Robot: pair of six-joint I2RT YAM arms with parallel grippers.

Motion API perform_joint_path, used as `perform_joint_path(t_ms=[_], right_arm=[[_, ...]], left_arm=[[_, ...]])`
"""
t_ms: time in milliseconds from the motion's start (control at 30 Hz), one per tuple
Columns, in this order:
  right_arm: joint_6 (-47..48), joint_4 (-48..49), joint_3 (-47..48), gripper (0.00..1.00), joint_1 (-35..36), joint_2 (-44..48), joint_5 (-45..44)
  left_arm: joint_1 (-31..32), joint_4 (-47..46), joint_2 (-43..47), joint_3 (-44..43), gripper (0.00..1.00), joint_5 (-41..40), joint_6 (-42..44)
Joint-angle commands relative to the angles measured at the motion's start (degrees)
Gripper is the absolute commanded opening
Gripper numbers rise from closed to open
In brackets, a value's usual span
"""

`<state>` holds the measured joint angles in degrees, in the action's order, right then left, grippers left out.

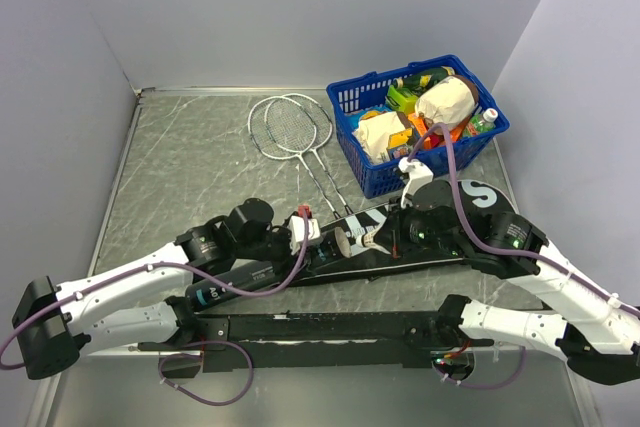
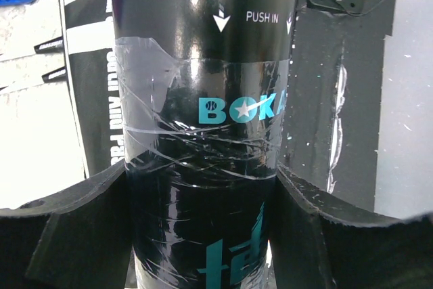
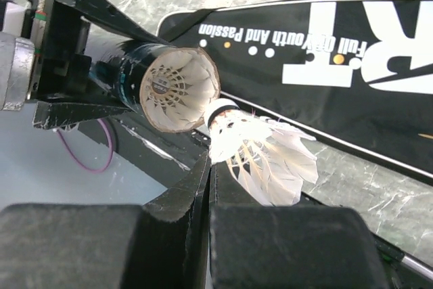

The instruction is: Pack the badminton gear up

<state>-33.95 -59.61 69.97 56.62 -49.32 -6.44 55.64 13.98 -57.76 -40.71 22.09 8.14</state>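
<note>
Tube [image 2: 203, 133] clamped between left jaws | shuttlecock [image 3: 264, 157] apparently pinched by right jaws, cork beside tube mouth

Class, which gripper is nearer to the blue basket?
Right. The right gripper lies just in front of the blue basket, over the bag; the left gripper is farther left, clamped on the tube.

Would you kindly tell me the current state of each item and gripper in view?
tube: open-ended, one shuttlecock inside, clamped by left gripper
second shuttlecock: pinched by right gripper, cork beside tube mouth
bag: lying flat, zip state unclear
rackets: lying flat, unpacked
basket: full of groceries
</note>
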Motion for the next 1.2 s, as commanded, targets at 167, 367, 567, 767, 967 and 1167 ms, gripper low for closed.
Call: perform_joint_path(t_ms=[167, 367, 567, 767, 967, 1167], right_arm=[[0.9, 6.3, 0.1, 0.0, -0.3, -0.5, 5.2], [0.1, 10.7, -1.9, 0.0, -0.2, -1.3, 9.2], [-0.5, 14.0, -5.3, 0.0, -0.2, -1.9, 11.4], [-0.7, 22.1, -11.8, 0.0, -0.2, -0.8, 14.7], [-2.5, 31.2, -17.8, 0.0, -0.2, 1.2, 17.3], [-5.1, 39.0, -22.4, 0.0, -0.2, 0.4, 21.3]], left_arm=[[0.5, -4.6, 2.7, 0.4, 0.01, 4.5, 1.3], [0.5, -4.7, 2.6, 0.3, 0.01, 5.7, 1.4], [0.5, -5.4, 4.3, 0.7, 0.01, 6.8, 1.4], [0.5, -6.0, 5.1, 0.9, 0.01, 8.8, 1.3], [0.5, -5.9, 4.9, 0.7, 0.01, 9.1, 1.0], [0.5, -6.2, 5.8, 0.9, 0.01, 9.3, 0.9]])
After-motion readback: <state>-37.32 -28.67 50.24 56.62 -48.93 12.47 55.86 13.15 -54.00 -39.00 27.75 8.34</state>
